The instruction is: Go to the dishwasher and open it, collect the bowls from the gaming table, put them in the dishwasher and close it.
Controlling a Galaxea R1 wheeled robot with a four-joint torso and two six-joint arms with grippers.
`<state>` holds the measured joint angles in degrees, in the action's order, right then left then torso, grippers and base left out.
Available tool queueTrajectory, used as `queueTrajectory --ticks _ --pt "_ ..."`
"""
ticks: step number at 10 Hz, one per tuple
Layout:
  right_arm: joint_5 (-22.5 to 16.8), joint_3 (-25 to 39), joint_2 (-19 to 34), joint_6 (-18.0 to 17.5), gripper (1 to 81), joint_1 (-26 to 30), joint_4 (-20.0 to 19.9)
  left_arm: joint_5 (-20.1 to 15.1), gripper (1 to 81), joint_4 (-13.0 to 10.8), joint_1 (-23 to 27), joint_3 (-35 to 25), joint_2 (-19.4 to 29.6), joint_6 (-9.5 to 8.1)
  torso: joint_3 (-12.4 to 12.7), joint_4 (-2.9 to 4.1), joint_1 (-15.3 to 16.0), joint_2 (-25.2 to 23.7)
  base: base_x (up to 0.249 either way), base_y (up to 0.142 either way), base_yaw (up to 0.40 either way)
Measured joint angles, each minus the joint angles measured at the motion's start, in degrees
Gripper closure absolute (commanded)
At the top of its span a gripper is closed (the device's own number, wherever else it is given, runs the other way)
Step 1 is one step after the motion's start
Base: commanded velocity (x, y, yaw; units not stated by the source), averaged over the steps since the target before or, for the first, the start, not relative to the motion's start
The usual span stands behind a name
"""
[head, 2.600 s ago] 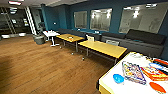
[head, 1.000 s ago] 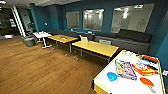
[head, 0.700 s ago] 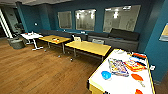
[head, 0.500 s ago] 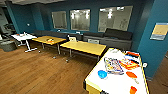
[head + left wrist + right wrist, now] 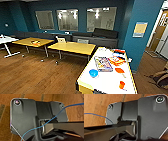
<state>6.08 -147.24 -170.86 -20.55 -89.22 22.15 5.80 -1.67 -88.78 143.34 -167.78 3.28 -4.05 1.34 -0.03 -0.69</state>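
The gaming table (image 5: 87, 80), with a white top and yellow frame, stands at the lower right of the head view, its near end close to me. On it a bright blue bowl (image 5: 93, 73) sits near the left edge. An orange-red bowl (image 5: 121, 85) rests near the right front, and another orange-red one (image 5: 119, 70) lies a little farther back. The dishwasher is out of view. Both wrist views look past my own dark plates onto wooden floor (image 5: 75, 107).
Colourful board-game boxes (image 5: 103, 63) lie on the table beyond the bowls. Two yellow desks (image 5: 72, 47) and a white table (image 5: 6, 40) stand to the left, with dark sofas (image 5: 100, 37) along the blue back wall. A blue pillar (image 5: 140, 35) rises right of the table.
The whole head picture has shifted left as the camera turned right. The gaming table now sits nearer the middle. Nothing on the table has moved.
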Motion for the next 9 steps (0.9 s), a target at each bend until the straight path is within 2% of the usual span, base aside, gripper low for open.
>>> queueTrajectory --ticks 3,5,6,9 --pt "0.02 -0.04 0.00 0.00 1.0 -0.13 0.01 -0.02 1.0 0.00 -0.02 -0.01 -0.02 0.00 0.00 0.00 0.00 0.00 0.000 0.000 -0.341" --pt "0.00 -0.06 0.11 0.00 1.0 -0.30 0.01 0.01 1.0 0.00 0.22 0.00 0.17 0.02 0.00 0.00 0.00 0.00 0.000 -0.212 0.000" --pt "-0.13 -0.04 -0.09 -0.02 1.0 -0.61 0.11 0.28 1.0 0.00 0.76 0.02 0.16 0.00 0.00 0.00 0.00 0.00 0.000 -0.113 0.000" --pt "0.02 -0.06 0.00 0.00 1.0 -0.07 0.12 -0.11 1.0 0.02 -0.18 0.00 0.00 0.00 0.00 0.00 -0.02 0.00 0.000 0.000 0.000"
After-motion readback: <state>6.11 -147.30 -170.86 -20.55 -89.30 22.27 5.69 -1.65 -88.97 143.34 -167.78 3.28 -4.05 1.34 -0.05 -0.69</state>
